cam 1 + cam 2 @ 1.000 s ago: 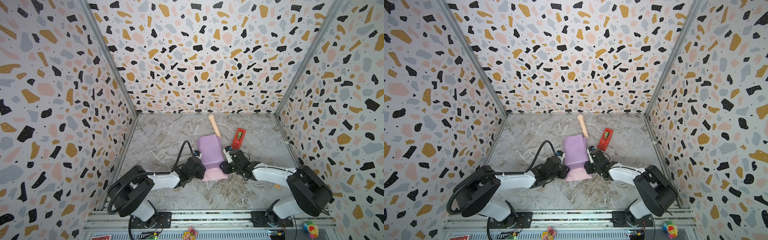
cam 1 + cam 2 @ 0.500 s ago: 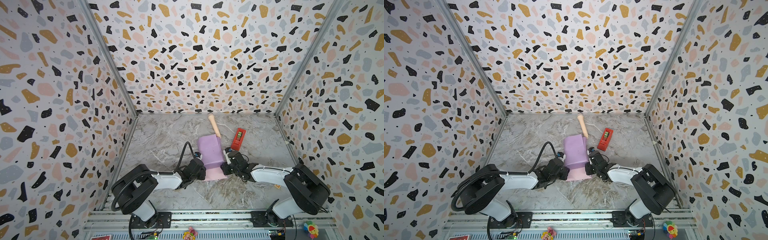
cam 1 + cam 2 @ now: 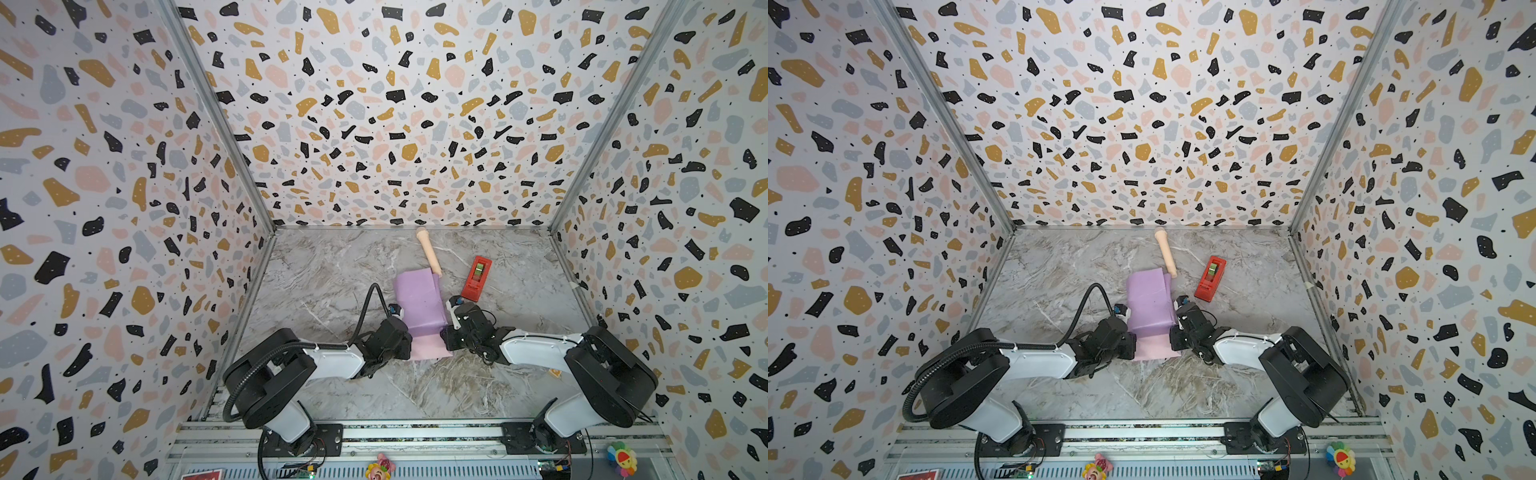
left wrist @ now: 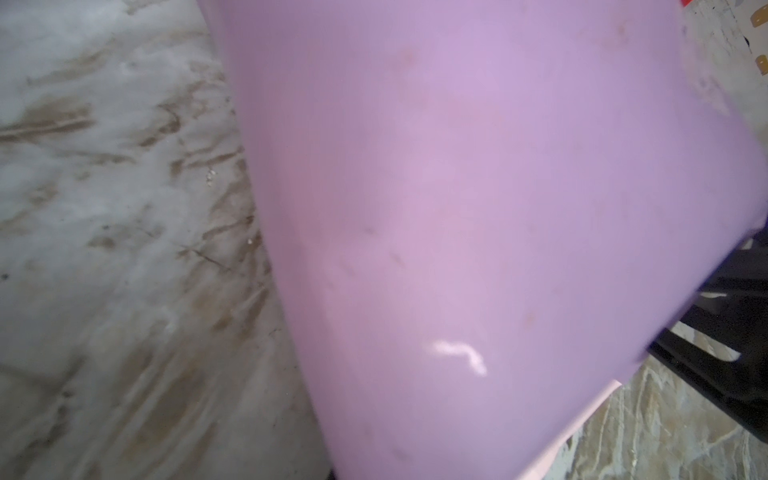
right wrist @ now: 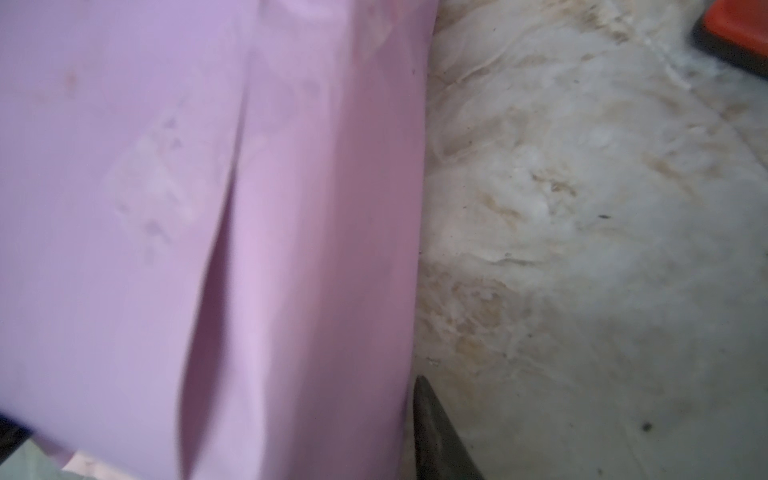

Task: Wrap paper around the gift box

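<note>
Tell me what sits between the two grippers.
The paper, lilac face up and folded into a raised bundle. Both top views show it.

- The dark navy squarish gift box shows no face in any view. It is hidden under the large thin sheet of paper (image 3: 419, 307), which is lilac-purple on top and pale pink below.
- Both wrist views show the paper blurred and cut off at their edges.
- The left gripper (image 3: 409, 348) has its fingertips hidden under its own black housing in both top views, and they do not show in its wrist view. Its jaws are closed, but whether paper lies between them cannot be told.
- The right gripper (image 3: 445, 336) shows one dark, blurred fingertip (image 5: 436, 432), cut off by the frame edge. How its jaws stand cannot be told.
- Of the red plastic tape dispenser (image 5: 735, 25), the right wrist view shows only a blurred corner.
- The beige toy microphone (image 3: 428, 251) has its near end at the paper's far corner. Whether it touches the paper or sits behind it is unclear.
</note>
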Robot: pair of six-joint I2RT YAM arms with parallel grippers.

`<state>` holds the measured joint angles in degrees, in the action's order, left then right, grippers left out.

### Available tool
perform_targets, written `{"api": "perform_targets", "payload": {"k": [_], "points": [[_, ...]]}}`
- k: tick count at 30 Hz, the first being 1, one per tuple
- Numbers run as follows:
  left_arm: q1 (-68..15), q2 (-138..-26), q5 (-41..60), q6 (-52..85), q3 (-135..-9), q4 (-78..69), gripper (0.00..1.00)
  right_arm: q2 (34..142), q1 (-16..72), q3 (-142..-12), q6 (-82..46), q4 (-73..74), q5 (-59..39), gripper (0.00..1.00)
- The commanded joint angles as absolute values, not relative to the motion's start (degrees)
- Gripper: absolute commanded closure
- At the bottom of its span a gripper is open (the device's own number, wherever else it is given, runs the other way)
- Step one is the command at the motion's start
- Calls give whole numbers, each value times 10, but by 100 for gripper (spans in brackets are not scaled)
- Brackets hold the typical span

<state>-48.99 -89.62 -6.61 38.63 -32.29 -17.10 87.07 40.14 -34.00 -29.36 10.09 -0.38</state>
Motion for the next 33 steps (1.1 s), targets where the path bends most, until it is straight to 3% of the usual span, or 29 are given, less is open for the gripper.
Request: {"api": "perform_targets", "payload": {"k": [1,8,18,23,33], "points": [[-494,-904,-74,388,-327,-179,98,864,405,-332,-303,103,-2,66],[-494,-904,-72,387,-329,-176,100,877,414,-323,-320,119,-7,65],[-495,-899,-78,389,-328,-168,100,897,417,-338,-336,117,10,82],[-495,-900,-81,389,-330,-166,100,903,424,-344,-348,116,13,86],[-496,-900,-84,389,-332,-160,100,855,426,-315,-359,85,9,64]]}}
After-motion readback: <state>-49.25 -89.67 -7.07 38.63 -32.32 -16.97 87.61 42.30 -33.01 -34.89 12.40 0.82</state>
